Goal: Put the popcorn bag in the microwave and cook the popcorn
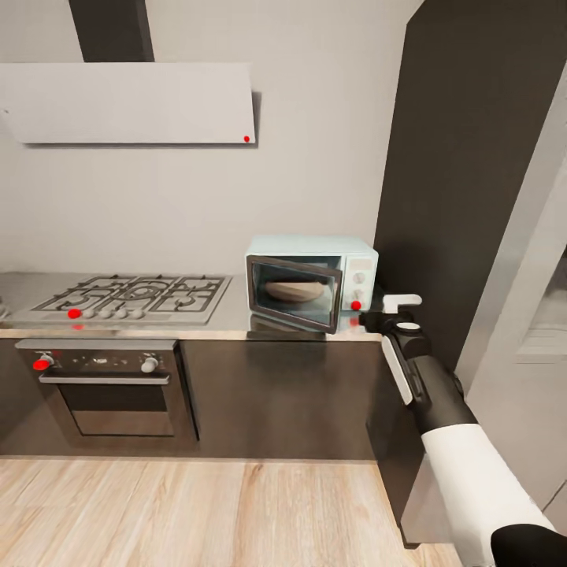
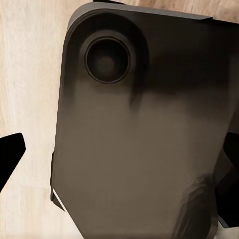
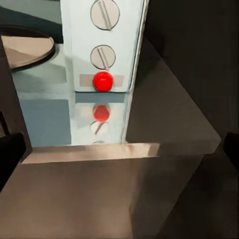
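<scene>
The mint-blue microwave (image 1: 311,279) stands on the grey countertop (image 1: 220,329), its dark glass door swung partly open. The golden-tan popcorn bag (image 1: 293,290) lies inside, seen through the glass. My right gripper (image 1: 367,319) hovers just in front of the white panel, close to the round red light (image 1: 356,305). In the right wrist view the two knobs (image 3: 103,56) and the red light (image 3: 103,80) are straight ahead, and my right gripper (image 3: 119,154) is open with nothing between its fingertips (image 3: 10,159). My left gripper (image 2: 119,154) is open over the robot's dark base (image 2: 139,139).
A steel gas hob (image 1: 130,298) sits left of the microwave, above a black built-in oven (image 1: 110,386). A tall dark cabinet (image 1: 472,157) rises right beside the microwave and my right arm. A range hood (image 1: 126,102) hangs on the wall. Light wood floor (image 1: 197,512) lies below.
</scene>
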Robot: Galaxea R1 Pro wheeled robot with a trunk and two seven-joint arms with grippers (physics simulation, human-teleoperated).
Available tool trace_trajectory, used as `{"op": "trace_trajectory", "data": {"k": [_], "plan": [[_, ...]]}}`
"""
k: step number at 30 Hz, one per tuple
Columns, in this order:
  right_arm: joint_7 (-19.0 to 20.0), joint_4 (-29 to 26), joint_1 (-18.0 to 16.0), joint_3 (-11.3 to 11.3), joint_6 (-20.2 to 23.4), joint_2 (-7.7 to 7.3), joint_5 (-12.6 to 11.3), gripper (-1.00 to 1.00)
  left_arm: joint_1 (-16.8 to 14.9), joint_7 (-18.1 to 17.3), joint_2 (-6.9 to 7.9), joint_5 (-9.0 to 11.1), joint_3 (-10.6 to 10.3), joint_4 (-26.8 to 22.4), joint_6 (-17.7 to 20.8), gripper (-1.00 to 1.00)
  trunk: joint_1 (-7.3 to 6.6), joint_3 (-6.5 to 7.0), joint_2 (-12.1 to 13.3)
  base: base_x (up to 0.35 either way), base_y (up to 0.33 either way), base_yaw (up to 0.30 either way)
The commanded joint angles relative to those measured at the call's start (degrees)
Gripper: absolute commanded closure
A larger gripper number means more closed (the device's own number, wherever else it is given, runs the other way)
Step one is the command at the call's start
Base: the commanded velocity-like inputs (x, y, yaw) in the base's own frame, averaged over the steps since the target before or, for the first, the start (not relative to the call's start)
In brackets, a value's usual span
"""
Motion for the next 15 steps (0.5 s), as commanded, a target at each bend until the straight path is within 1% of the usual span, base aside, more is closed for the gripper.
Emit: {"op": "trace_trajectory", "data": {"k": [1,5,7,15], "plan": [[-0.33,-0.03,-0.04,-0.15,0.29,-0.19,-0.16,-1.0,0.01,0.02,-0.01,0.39,0.08,-0.05,-0.1,-1.0,0.0,-0.05,-0.03,0.0,0.0,0.0],[-0.35,0.01,-0.04,-0.53,0.28,-0.38,-0.07,-1.0,0.01,0.02,-0.01,0.41,0.06,-0.05,-0.1,-1.0,0.0,-0.05,-0.03,0.002,0.0,0.0],[-0.4,0.01,-0.04,-0.58,0.27,-0.38,-0.13,-1.0,0.01,0.02,-0.01,0.41,0.05,-0.05,-0.1,-1.0,0.0,-0.05,-0.03,0.09,0.0,0.0],[-0.51,0.1,-0.04,-0.6,0.19,-0.38,-0.18,-1.0,0.01,0.02,-0.01,0.4,0.08,-0.05,-0.1,-1.0,0.0,-0.05,-0.03,0.233,0.0,0.0]]}}
